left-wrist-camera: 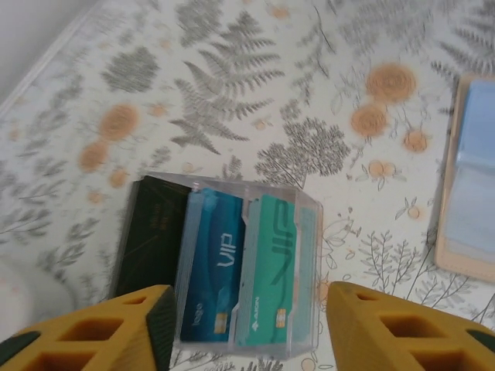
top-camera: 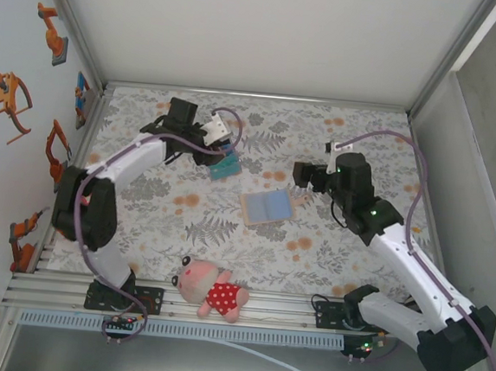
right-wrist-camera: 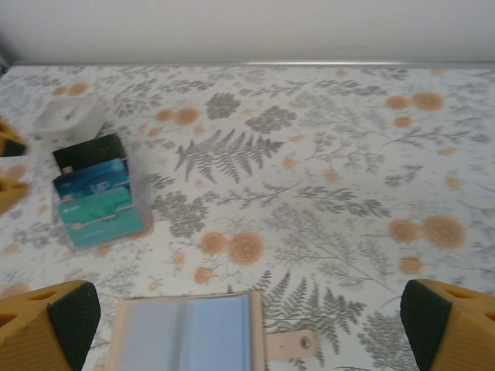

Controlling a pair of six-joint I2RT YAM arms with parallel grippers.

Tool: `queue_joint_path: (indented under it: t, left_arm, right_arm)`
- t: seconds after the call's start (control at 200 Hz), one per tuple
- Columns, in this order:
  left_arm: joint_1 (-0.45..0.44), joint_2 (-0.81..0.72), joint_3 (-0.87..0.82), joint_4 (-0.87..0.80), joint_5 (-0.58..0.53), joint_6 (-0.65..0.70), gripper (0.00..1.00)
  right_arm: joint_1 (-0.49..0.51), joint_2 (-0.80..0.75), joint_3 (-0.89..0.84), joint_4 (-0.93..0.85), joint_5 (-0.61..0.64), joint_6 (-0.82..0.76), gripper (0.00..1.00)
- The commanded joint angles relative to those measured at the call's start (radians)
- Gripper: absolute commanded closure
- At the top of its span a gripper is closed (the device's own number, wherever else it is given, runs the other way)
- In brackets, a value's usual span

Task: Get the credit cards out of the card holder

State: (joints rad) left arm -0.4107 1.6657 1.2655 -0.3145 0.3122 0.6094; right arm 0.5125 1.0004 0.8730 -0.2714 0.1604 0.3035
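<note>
The card holder (top-camera: 267,208) is lying opened flat at the middle of the top view on the flowered table cover (top-camera: 373,149), with its blue-grey insides facing up. In the right wrist view it is sitting at the bottom centre, with its snap tab (right-wrist-camera: 290,344) sticking out to the right. The right gripper (right-wrist-camera: 247,332) is hanging above it with fingers spread wide, gripping nothing. Up and left of the holder, a clear box (left-wrist-camera: 305,232) is holding black, blue and teal cards (left-wrist-camera: 220,263). The left gripper (left-wrist-camera: 247,332) is well above this box with fingers apart. A plush toy (top-camera: 213,291) is lying at the bottom centre of the top view.
</note>
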Motion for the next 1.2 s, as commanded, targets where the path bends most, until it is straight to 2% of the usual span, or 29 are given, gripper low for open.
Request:
queue_joint_path:
  t: [0.0, 0.09, 0.11, 0.175, 0.195, 0.26, 0.341, 0.456, 0.526, 0.671, 0.746, 0.997, 1.197]
  left_arm:
    - [0.005, -0.137, -0.11, 0.115, -0.088, -0.097, 0.34]
    - [0.005, -0.257, -0.247, 0.236, -0.192, -0.18, 0.2]
    - [0.005, -0.283, -0.277, 0.265, -0.216, -0.2, 0.13]
    - [0.005, -0.363, -0.38, 0.352, -0.304, -0.253, 0.0]
    - [0.004, -0.384, -0.408, 0.375, -0.337, -0.267, 0.03]
    - [0.007, -0.447, -0.499, 0.451, -0.43, -0.319, 0.03]
    - [0.011, -0.511, -0.602, 0.538, -0.55, -0.375, 0.03]
    - [0.035, -0.567, -0.731, 0.652, -0.651, -0.413, 0.03]
    - [0.075, -0.579, -0.794, 0.717, -0.652, -0.443, 0.03]
    - [0.155, -0.568, -0.892, 0.85, -0.596, -0.482, 0.03]
    - [0.193, -0.535, -0.919, 0.917, -0.581, -0.502, 0.03]
    - [0.298, -0.336, -0.943, 1.13, -0.5, -0.579, 0.03]
    - [0.309, -0.083, -0.958, 1.423, -0.491, -0.581, 0.03]
  right_arm:
    - [-0.002, -0.07, -0.079, 0.058, 0.153, -0.06, 0.01]
    - [-0.002, -0.128, -0.168, 0.137, 0.231, -0.085, 0.01]
    - [-0.003, -0.137, -0.18, 0.15, 0.247, -0.09, 0.01]
    - [-0.005, -0.16, -0.229, 0.177, 0.317, -0.098, 0.01]
    - [-0.004, -0.163, -0.237, 0.18, 0.338, -0.099, 0.01]
    - [-0.008, -0.162, -0.263, 0.192, 0.432, -0.086, 0.01]
    - [-0.014, -0.148, -0.301, 0.233, 0.477, -0.121, 0.0]
    - [-0.036, -0.107, -0.371, 0.35, 0.551, -0.144, 0.01]
    - [-0.077, -0.078, -0.413, 0.441, 0.555, -0.164, 0.01]
    - [-0.218, -0.013, -0.47, 0.566, 0.443, -0.156, 0.01]
    - [-0.254, 0.011, -0.477, 0.614, 0.424, -0.172, 0.01]
    - [-0.349, 0.113, -0.526, 0.836, 0.358, -0.193, 0.01]
    - [-0.43, 0.235, -0.527, 0.964, 0.257, -0.215, 0.01]
